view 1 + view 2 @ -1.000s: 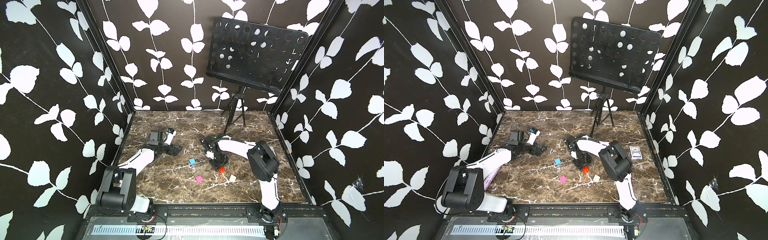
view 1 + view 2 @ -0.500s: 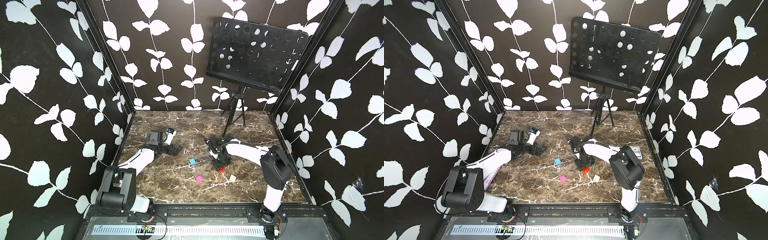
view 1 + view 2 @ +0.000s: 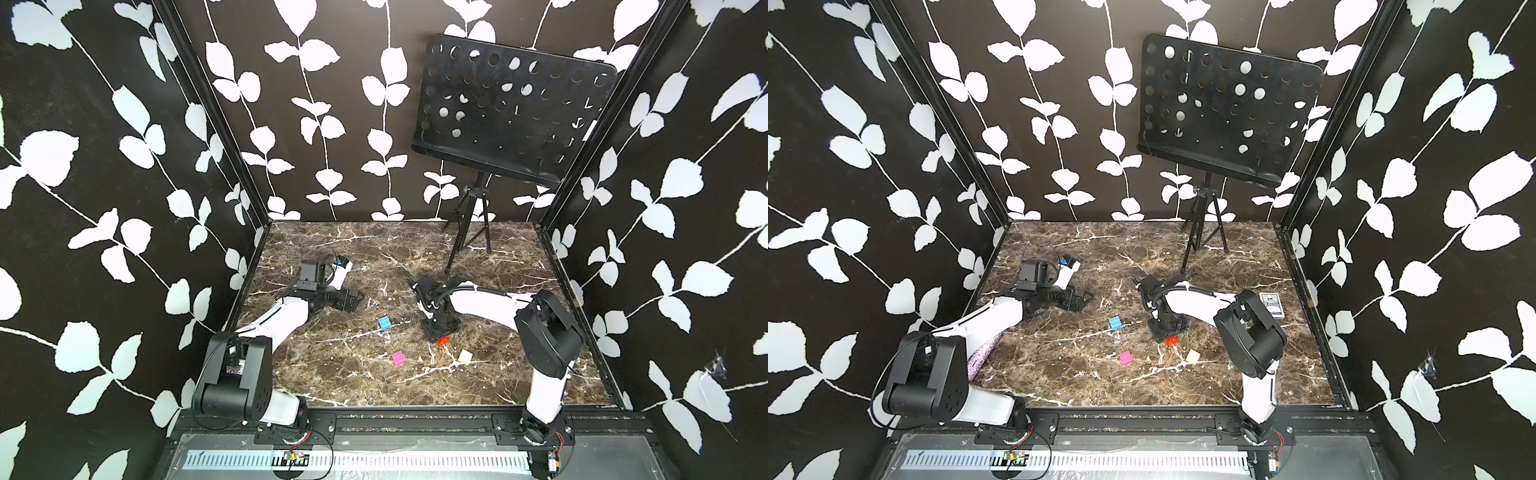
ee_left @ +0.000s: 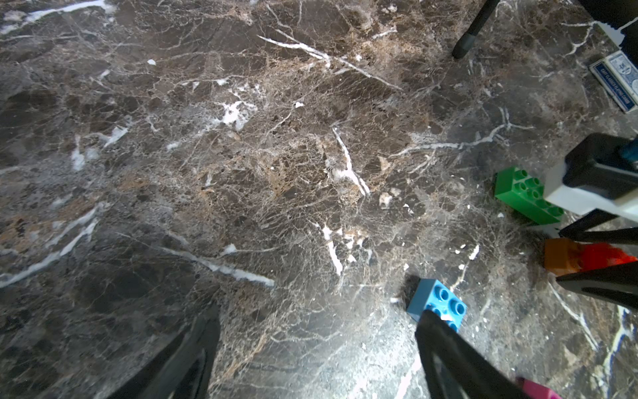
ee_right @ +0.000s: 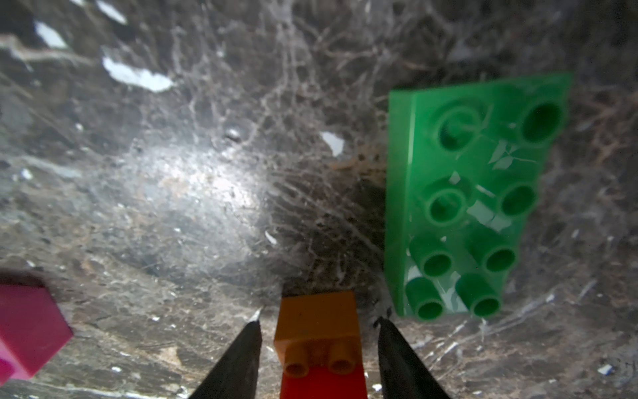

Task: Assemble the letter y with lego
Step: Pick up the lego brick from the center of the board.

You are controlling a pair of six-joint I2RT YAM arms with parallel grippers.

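Where the right arm (image 3: 486, 301) is reaching: it is stretching out low over the brown stone table (image 3: 374, 249), and its wrist is bending so the right gripper (image 3: 441, 332) is pointing down.
Right gripper: its two fingers are standing on each side of the orange blocks (image 5: 317, 321). A thin gap is showing on both sides, so it is not squeezing them.
Orange blocks: two are sticking together end to end and lying on the table. One is looking more red.
Left arm (image 3: 282, 318): it is lying low along the left side of the table.
Left gripper (image 3: 353, 300): its fingers are spreading wide and holding nothing. It is not touching the table.
Blue block (image 3: 385, 323): it is lying alone between the two grippers.
Pink block (image 3: 399, 358): it is lying alone, nearer the front edge.
Cream block (image 3: 465, 356): it is lying alone, near the orange blocks.
Green block (image 5: 476, 193): it is lying flat, bumps up, just beside the orange blocks.
The letter y: only the orange blocks are joining up. The blue block, pink block, cream block and green block are lying loose.
Hidden: the right arm is covering the green block in both top views. The right wrist view is cutting off the pink block at its edge and is blurring near the fingers.
Card box (image 3: 1271, 306): it is lying beside the right arm's elbow.
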